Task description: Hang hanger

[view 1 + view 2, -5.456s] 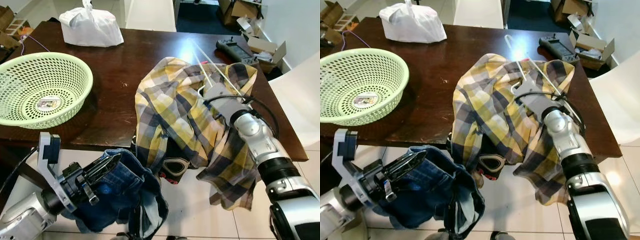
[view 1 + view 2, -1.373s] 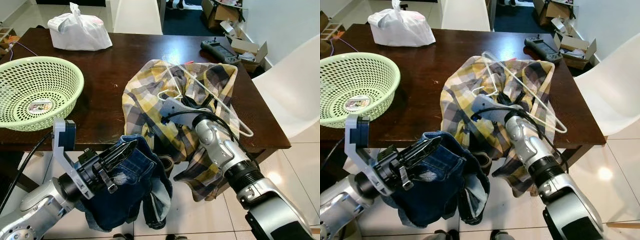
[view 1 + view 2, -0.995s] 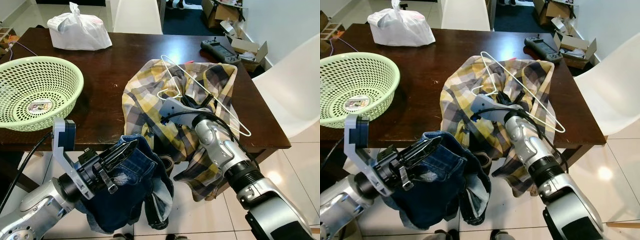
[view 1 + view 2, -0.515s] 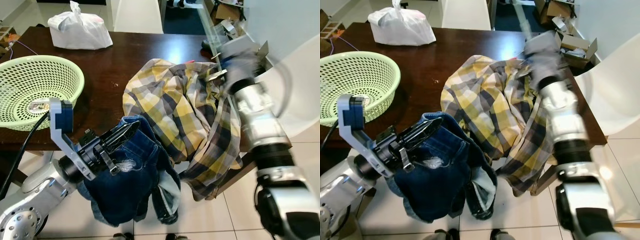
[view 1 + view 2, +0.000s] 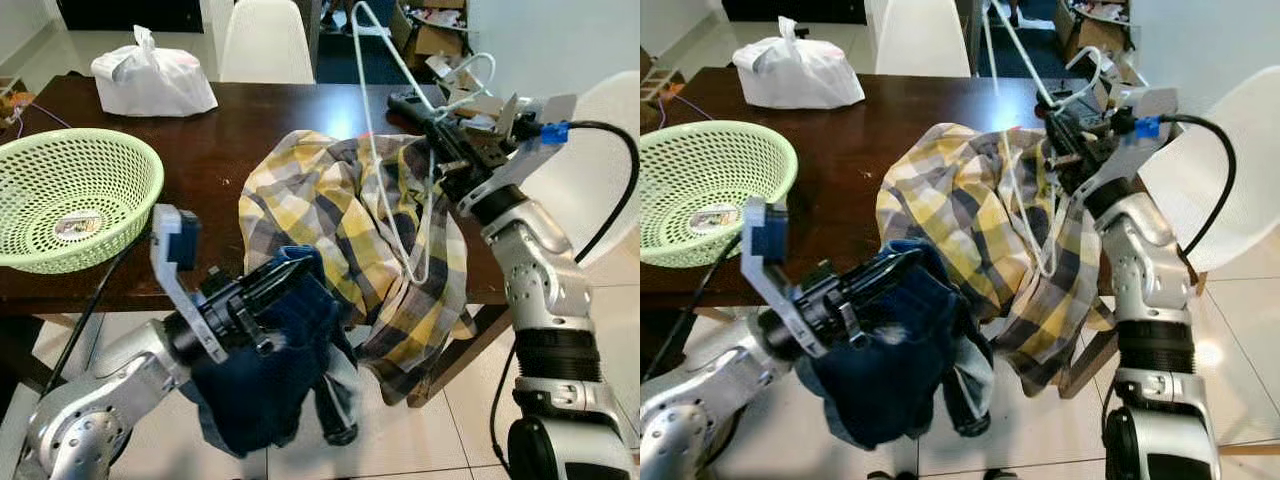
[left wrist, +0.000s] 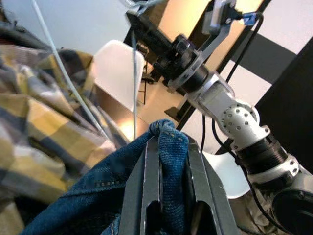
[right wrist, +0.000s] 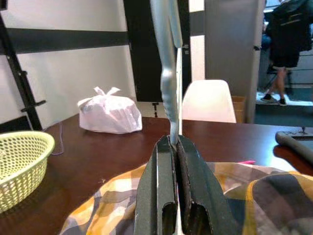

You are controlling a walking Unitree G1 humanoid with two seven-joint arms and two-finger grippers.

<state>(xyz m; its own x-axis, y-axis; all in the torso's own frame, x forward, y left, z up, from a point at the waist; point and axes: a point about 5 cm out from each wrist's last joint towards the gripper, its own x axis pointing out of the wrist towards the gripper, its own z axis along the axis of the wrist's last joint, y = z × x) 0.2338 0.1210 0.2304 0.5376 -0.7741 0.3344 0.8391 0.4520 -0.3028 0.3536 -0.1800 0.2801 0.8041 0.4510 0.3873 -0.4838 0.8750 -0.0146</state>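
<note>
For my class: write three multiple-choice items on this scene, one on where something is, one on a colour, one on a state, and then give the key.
1. Where does the green basket sit?
A. on the dark table
B. on the floor
C. on a white chair

2. What colour is the hanger?
A. black
B. white
C. red

3. How are the right gripper's jaws?
A. wide open
B. shut on the plaid shirt
C. shut on the hanger

Key: 1 A, the basket rests on the tabletop's left end. 2 B, its thin wire reads white against the shirt. 3 C, the right wrist view shows the jaws closed with the wire between them.
</note>
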